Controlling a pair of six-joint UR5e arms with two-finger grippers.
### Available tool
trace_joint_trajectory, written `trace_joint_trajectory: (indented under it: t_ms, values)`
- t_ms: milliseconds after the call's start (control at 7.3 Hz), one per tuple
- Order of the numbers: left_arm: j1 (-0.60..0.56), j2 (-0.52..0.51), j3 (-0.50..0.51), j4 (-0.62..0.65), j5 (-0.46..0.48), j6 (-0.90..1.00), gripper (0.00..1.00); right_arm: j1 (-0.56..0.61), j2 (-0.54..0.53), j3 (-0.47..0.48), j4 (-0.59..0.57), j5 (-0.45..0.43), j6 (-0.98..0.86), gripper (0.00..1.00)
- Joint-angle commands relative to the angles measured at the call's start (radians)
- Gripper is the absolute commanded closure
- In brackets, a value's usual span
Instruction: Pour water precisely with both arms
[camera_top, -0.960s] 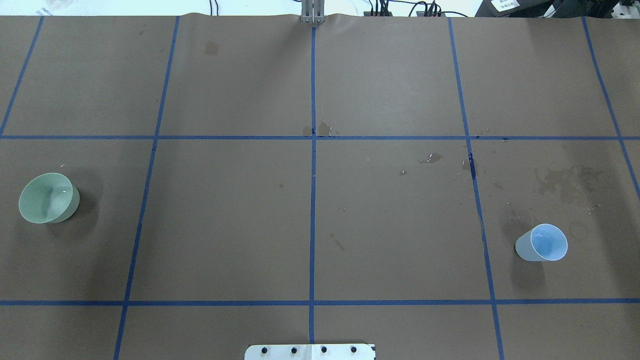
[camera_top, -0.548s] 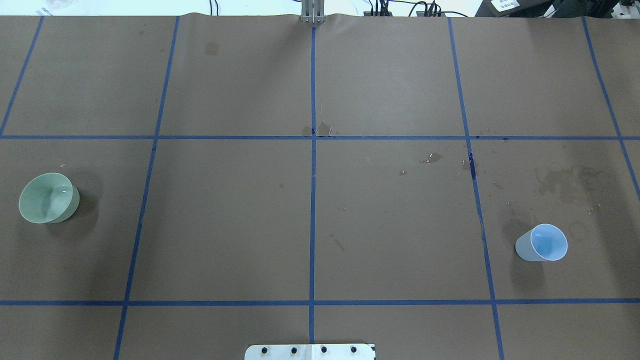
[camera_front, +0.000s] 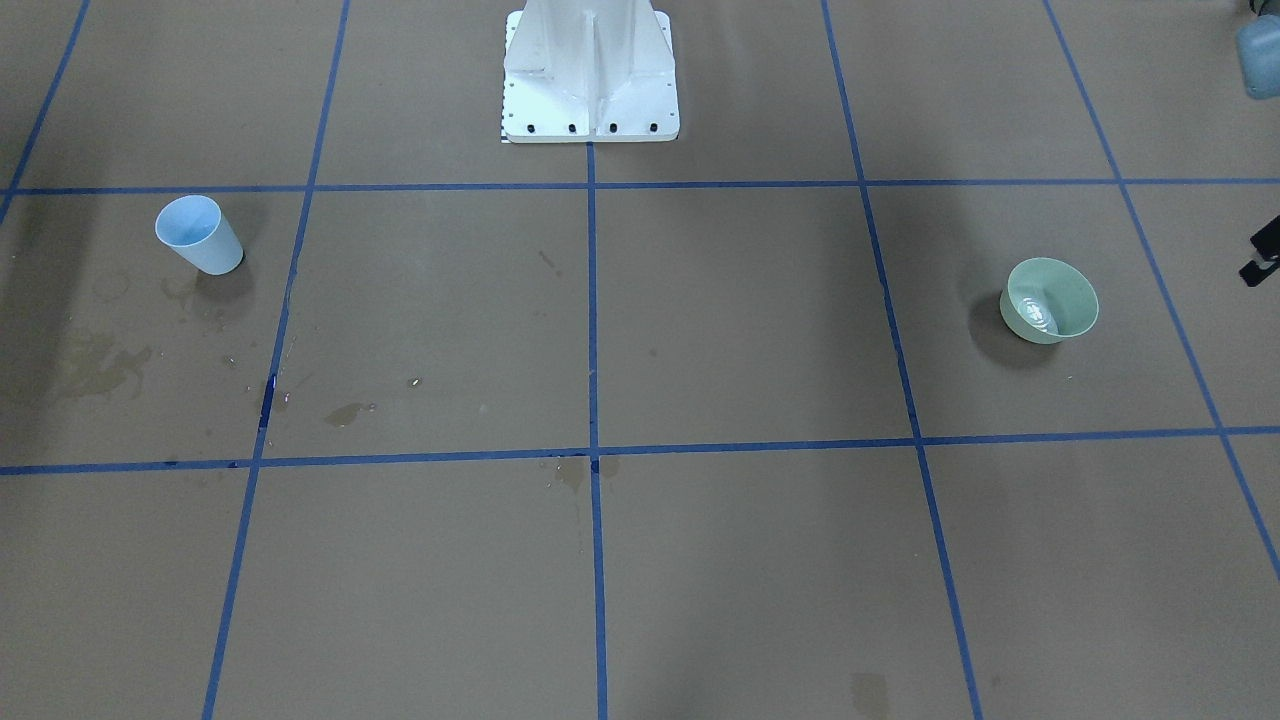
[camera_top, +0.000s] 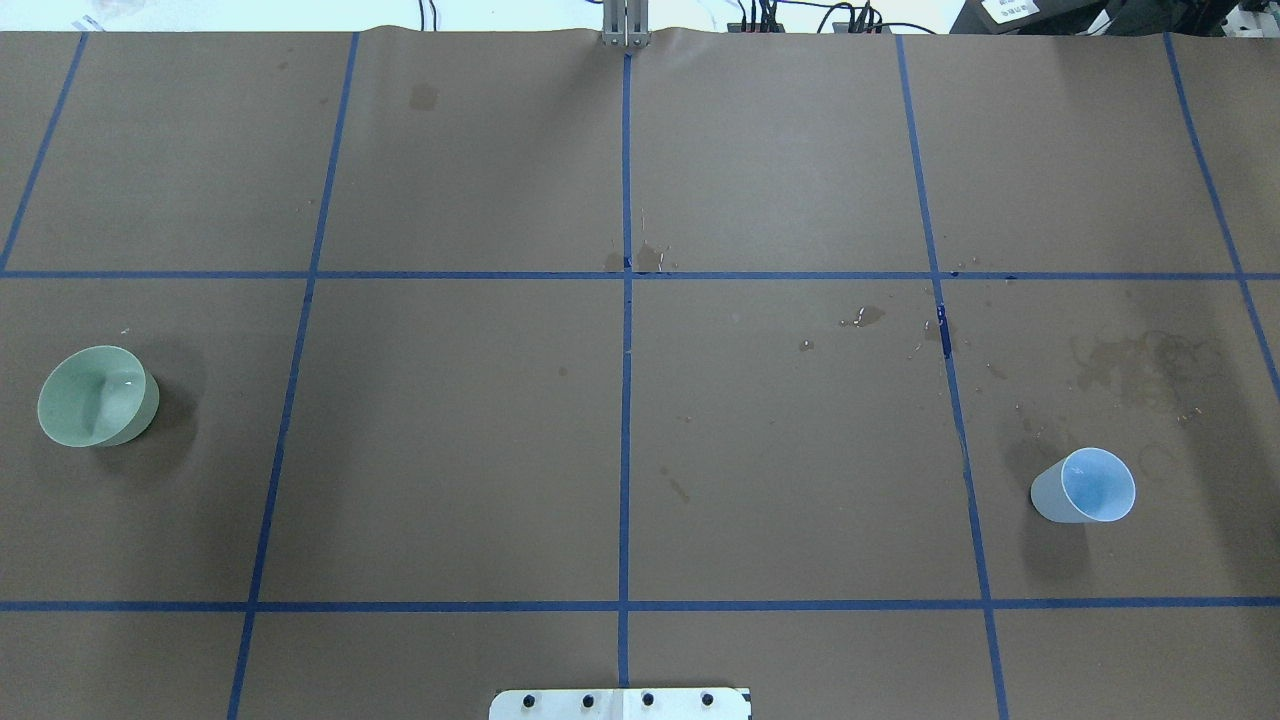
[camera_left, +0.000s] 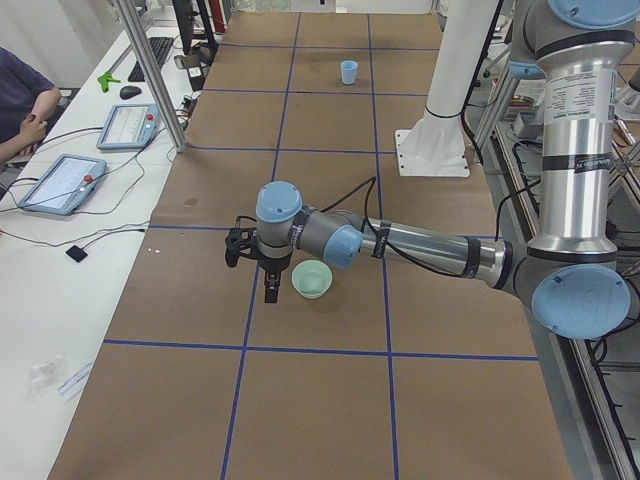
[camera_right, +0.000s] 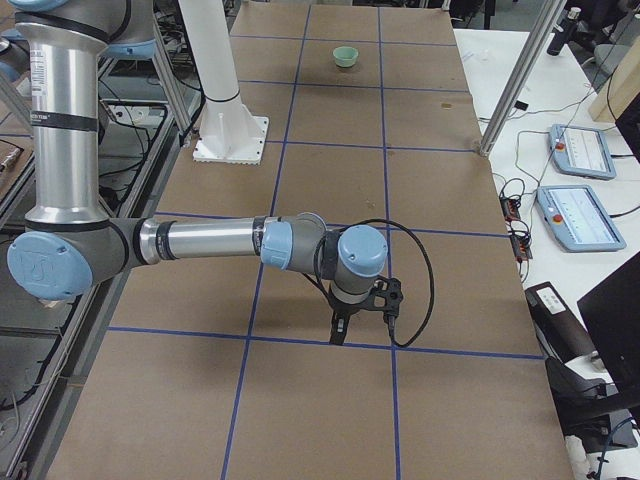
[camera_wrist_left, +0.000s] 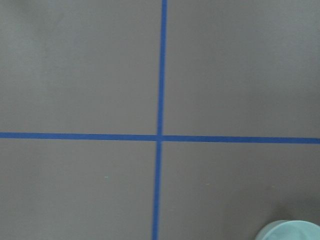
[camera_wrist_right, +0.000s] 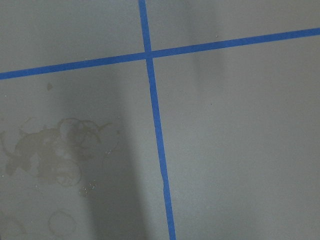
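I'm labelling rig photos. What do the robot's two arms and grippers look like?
The left arm and right arm match: grey-silver tubular links, pale blue round joint caps, a black cable looping at each wrist. The left gripper and right gripper are black.

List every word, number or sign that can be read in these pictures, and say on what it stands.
Nothing can be read.
On the left arm: print too small.
On the teach pendant screens: blurred.
On the white label at the overhead view's top edge: too small.
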Motion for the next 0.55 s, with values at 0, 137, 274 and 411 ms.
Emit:
trace_joint_trajectory:
  t_ms: [0,137,274,411]
  values:
    - [0.156,0.101,0.039,-0.332,0.063,-0.258,0.0,0.0,-0.003,0.019,0.0,-0.001,0.002,0.0]
    - [0.216,0.112,0.064,-0.438,0.098,-0.367,0.0,0.0,-0.004,0.02,0.0,-0.001,0.002,0.0]
    - [0.289,0.112,0.085,-0.454,0.158,-0.403,0.0,0.0,-0.003,0.018,0.0,-0.002,0.0,0.0]
    - [0.334,0.112,0.127,-0.488,0.195,-0.417,0.0,0.0,-0.004,0.017,0.0,-0.005,0.0,0.0]
